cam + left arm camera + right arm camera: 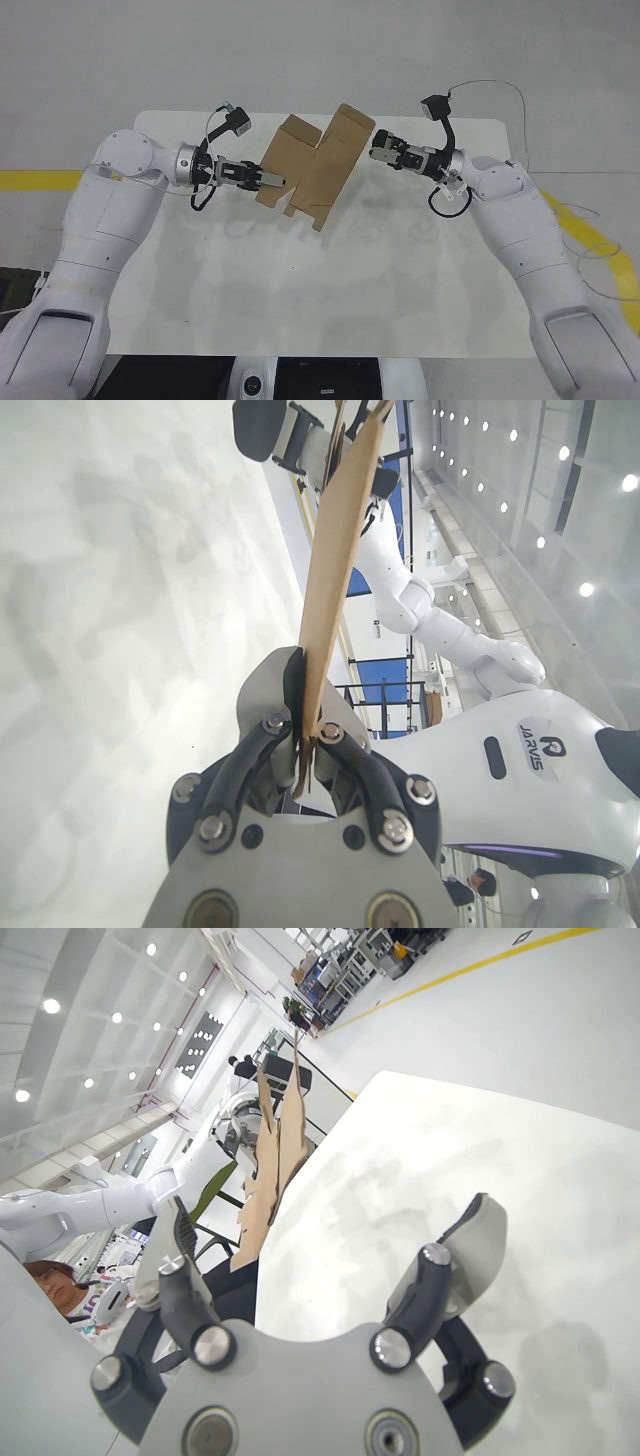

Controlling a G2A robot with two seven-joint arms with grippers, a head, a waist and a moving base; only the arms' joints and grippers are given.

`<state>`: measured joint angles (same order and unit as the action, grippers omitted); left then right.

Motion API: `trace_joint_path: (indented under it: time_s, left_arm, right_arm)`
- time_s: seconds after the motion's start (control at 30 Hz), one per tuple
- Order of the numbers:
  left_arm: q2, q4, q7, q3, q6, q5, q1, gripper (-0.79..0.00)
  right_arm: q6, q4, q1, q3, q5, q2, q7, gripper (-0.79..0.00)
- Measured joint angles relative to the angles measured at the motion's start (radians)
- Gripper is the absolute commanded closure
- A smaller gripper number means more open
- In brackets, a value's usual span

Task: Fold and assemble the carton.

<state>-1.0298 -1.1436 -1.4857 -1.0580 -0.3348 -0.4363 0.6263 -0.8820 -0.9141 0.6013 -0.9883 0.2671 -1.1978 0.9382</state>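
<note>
Left fingers [295, 680] are clamped tight on the lower left edge of the flattened carton [318, 165], holding it up over the white surface [300, 290], top center of the overhead frame. Right fingers [175, 1228] are spread wide, nothing in them, sitting just off the carton's upper right corner.

White table [300, 290] — yellow floor line [35, 180], thin cable [490, 83] beyond.

Left gripper [278, 181] clamps the carton [322, 165], right gripper [376, 148] beside
</note>
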Motion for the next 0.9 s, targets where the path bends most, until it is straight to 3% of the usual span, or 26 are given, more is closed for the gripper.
trace_joint_path:
  time_s: [0.43, 0.47, 0.53, 0.6, 0.7, 0.8, 0.9]
  left_arm:
    - [0.04, -0.101, 0.011, 0.059, -0.011, -0.017, 0.038, 0.0]
    - [0.042, -0.103, 0.012, 0.062, -0.012, -0.019, 0.038, 0.0]
    - [0.047, -0.105, 0.016, 0.07, -0.016, -0.023, 0.037, 0.0]
    - [0.05, -0.105, 0.018, 0.077, -0.018, -0.027, 0.036, 0.0]
    - [0.056, -0.105, 0.022, 0.087, -0.022, -0.037, 0.032, 0.0]
    - [0.061, -0.104, 0.025, 0.097, -0.025, -0.046, 0.027, 0.0]
    - [0.065, -0.101, 0.03, 0.105, -0.03, -0.055, 0.023, 0.0]
  right_arm:
    - [-0.022, -0.08, 0.007, 0.12, 0.122, 0.076, -0.022, -0.785]
    - [-0.021, -0.084, 0.005, 0.132, 0.132, 0.08, -0.021, -0.727]
    - [-0.022, -0.098, 0.0, 0.16, 0.155, 0.089, -0.022, -0.391]
    - [-0.024, -0.107, -0.006, 0.184, 0.172, 0.096, -0.024, -0.286]
    - [-0.021, -0.115, -0.017, 0.225, 0.196, 0.108, -0.021, -0.215]
    - [-0.019, -0.115, -0.03, 0.264, 0.218, 0.119, -0.018, -0.219]
    - [-0.028, -0.107, -0.045, 0.296, 0.234, 0.128, -0.028, -0.157]
